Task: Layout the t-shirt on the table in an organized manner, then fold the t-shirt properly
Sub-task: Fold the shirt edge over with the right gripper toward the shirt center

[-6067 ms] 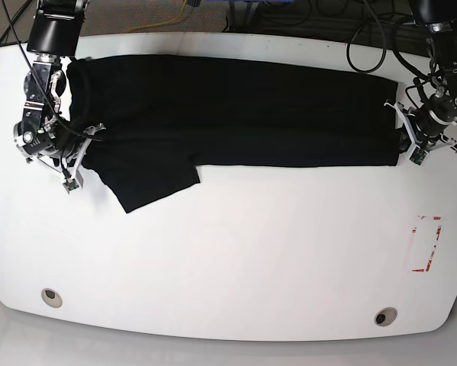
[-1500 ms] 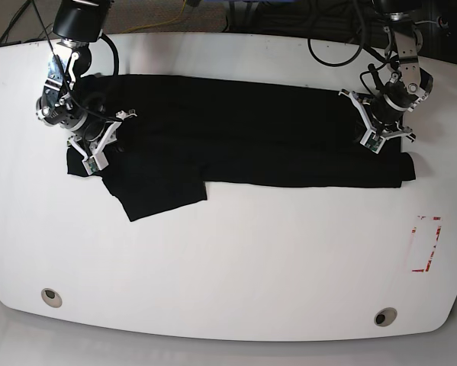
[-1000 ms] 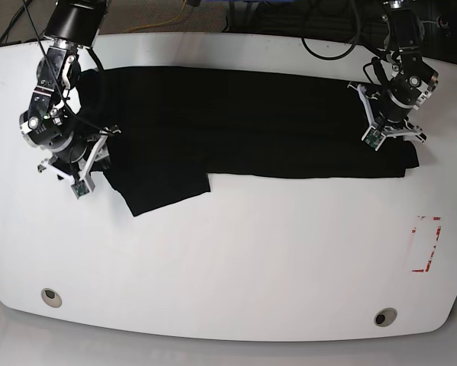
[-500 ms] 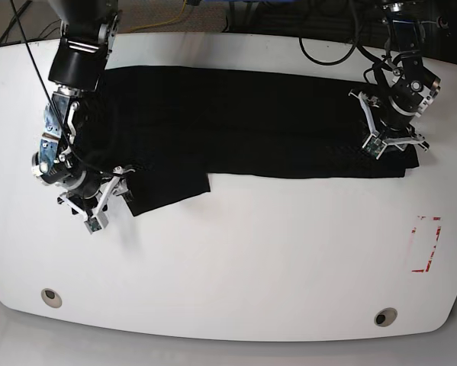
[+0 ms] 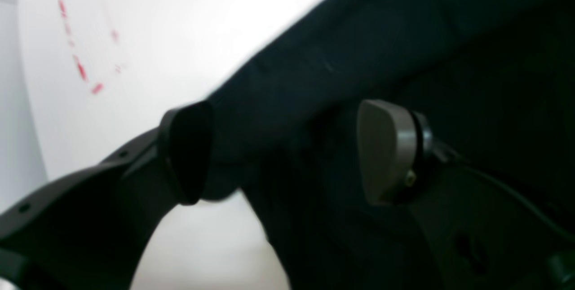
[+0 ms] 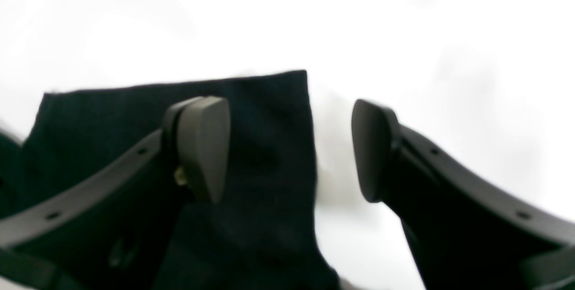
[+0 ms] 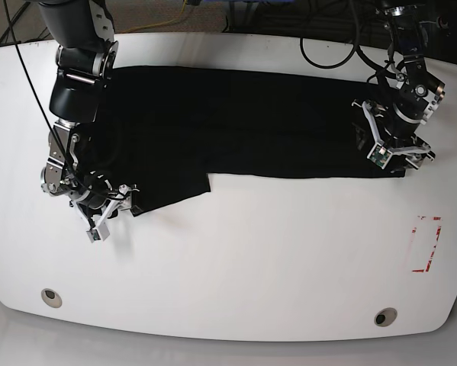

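Looks like robotics lab or test cell from my seat. Glossy white tabletop [image 7: 236, 259] with curved edges, two round metal inserts [image 7: 51, 296] along near edge, red outline mark [image 7: 426, 244] below left tool [image 7: 394, 147]. Bundles of black cables [image 7: 335, 30] trail over dark carpeted floor [image 7: 167, 14] behind both arms. One yellow cable [image 7: 186, 9] back there too.

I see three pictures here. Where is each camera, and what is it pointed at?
Base: high over the table, looking down on the t-shirt and both arms.
Left wrist: on the left arm, looking past its open tool at cloth and red mark.
Right wrist: behind the open right tool, over the sleeve corner.
All show the t-shirt.
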Available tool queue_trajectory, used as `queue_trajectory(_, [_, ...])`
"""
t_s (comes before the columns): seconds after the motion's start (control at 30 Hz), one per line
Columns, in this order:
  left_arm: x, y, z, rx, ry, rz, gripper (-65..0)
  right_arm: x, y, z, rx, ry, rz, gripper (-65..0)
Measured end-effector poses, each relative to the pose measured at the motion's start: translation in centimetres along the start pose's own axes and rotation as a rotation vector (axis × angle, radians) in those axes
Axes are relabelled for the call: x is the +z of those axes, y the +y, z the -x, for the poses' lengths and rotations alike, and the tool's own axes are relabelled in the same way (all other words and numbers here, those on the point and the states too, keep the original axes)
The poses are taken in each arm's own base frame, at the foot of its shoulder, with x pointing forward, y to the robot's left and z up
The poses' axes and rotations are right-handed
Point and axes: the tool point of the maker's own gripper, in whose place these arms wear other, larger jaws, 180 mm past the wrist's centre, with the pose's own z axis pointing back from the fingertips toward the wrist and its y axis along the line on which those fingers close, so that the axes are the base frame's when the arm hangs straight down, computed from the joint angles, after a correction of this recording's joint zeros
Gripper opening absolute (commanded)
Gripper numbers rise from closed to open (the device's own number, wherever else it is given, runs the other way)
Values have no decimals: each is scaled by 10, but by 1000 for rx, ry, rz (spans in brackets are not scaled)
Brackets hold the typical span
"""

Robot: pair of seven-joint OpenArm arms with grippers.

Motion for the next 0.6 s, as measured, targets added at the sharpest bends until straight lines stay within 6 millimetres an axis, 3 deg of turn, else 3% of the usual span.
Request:
queue_trajectory(0.17, [1,18,-3,1,0,-47,-183,-7,-1,14,-40,12,-13,-242])
queue_trajectory(0.47, [2,27,-8,-14,-16,-60,-183,-9,3,23,-66,-14,-28,-242])
queue_trajectory(0.6, [2,29,-6,-19,-7,-65,-183,-13,16,25,-39,-10,-45,-243])
